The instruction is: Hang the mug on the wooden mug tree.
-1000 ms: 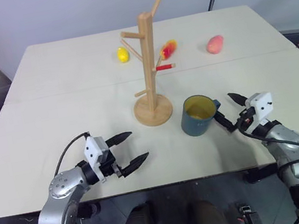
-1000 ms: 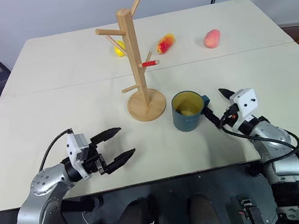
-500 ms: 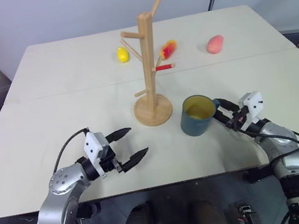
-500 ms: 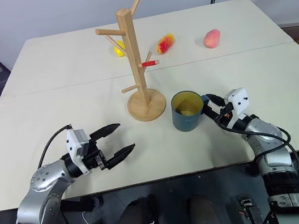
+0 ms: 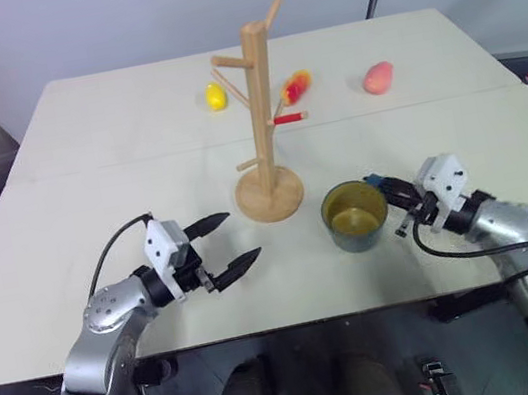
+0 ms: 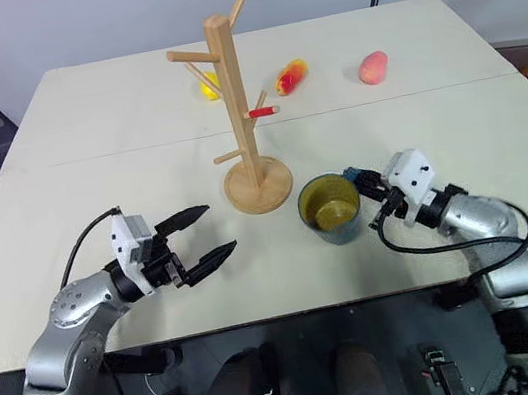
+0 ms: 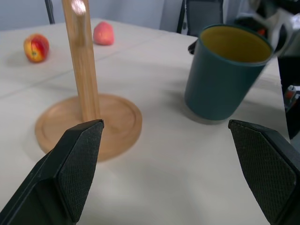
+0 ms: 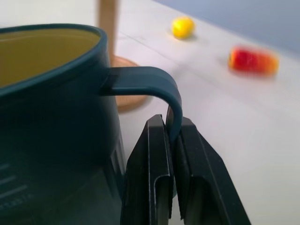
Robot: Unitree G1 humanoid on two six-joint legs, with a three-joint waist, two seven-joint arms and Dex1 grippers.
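Our right gripper [image 8: 174, 154], fingers pinched shut on the side handle, tips the dark blue-grey ceramic mug [image 5: 354, 216] just right of the tall light-wood mug tree [image 5: 263, 137], whose upward-angled pegs stand higher, while our left gripper [image 5: 228, 240] waits wide open, empty.

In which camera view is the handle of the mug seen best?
The right wrist view: the mug's handle is close, pinched between the right gripper's fingers. The eye views show it small, half hidden. The left wrist view shows none of it behind the mug.
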